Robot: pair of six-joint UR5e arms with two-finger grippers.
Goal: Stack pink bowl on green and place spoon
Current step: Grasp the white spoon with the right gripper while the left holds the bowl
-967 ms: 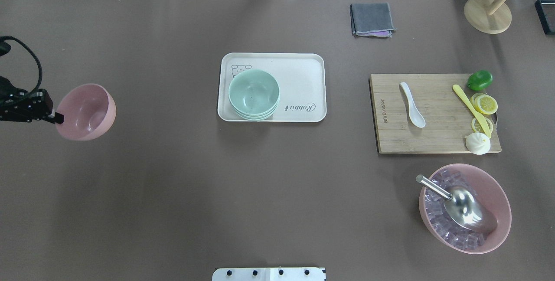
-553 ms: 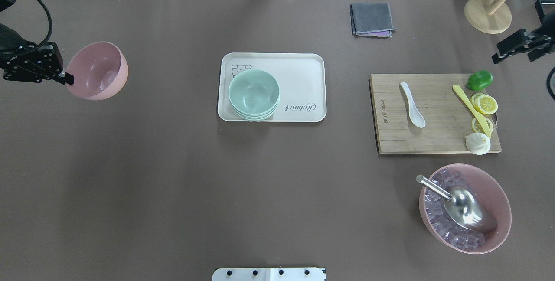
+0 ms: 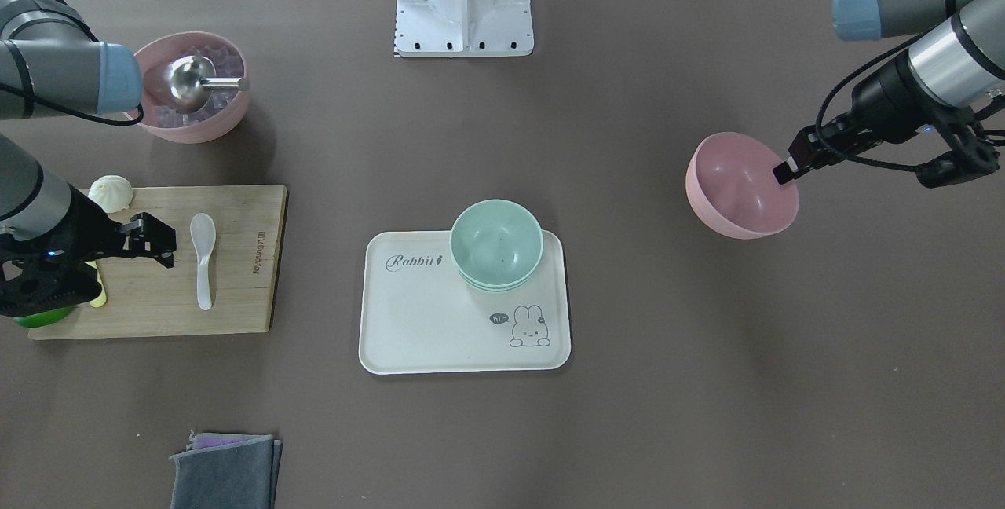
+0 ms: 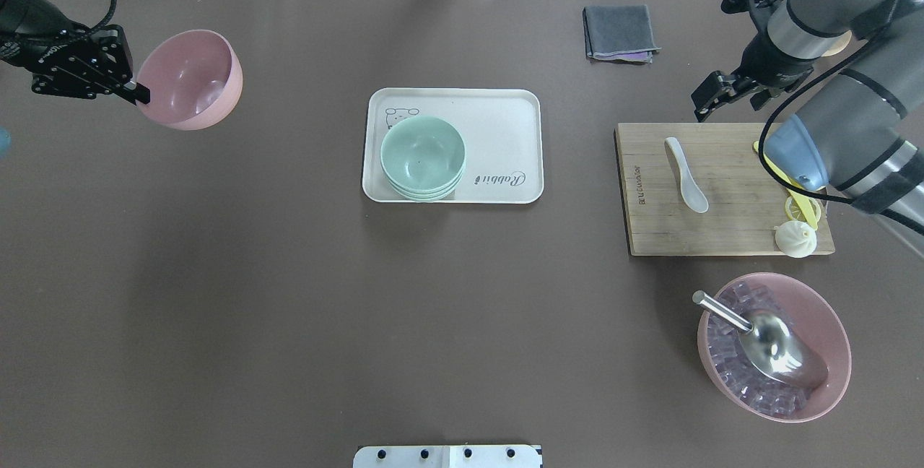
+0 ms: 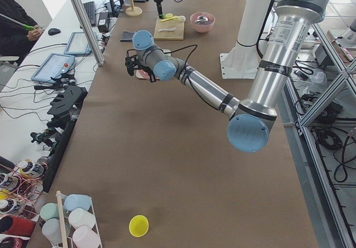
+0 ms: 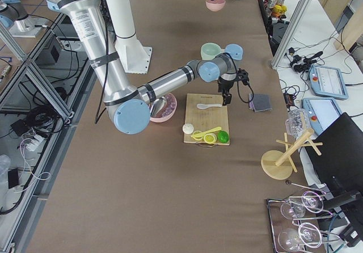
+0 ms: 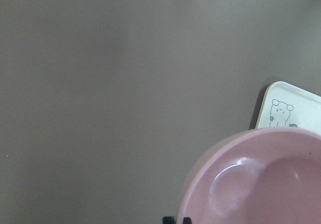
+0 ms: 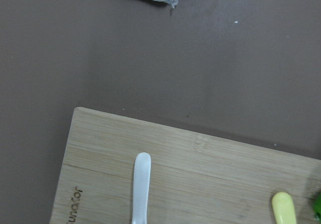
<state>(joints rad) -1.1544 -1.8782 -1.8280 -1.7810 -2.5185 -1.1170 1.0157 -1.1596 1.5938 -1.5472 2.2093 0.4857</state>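
My left gripper is shut on the near-left rim of the empty pink bowl and holds it tilted above the table, left of the tray. It also shows in the front view with the bowl. The left wrist view shows the bowl and a tray corner. A stack of green bowls sits on the white tray. The white spoon lies on the cutting board. My right gripper is open and empty over the board's far edge, near the spoon's handle.
A large pink bowl of ice cubes with a metal scoop stands at the near right. A yellow knife, lemon slices and a bun lie on the board. A grey cloth lies beyond it.
My left gripper has carried the pink bowl away from the robot and to the right, toward the tray. My right arm has come in and moved left to the board's far edge.
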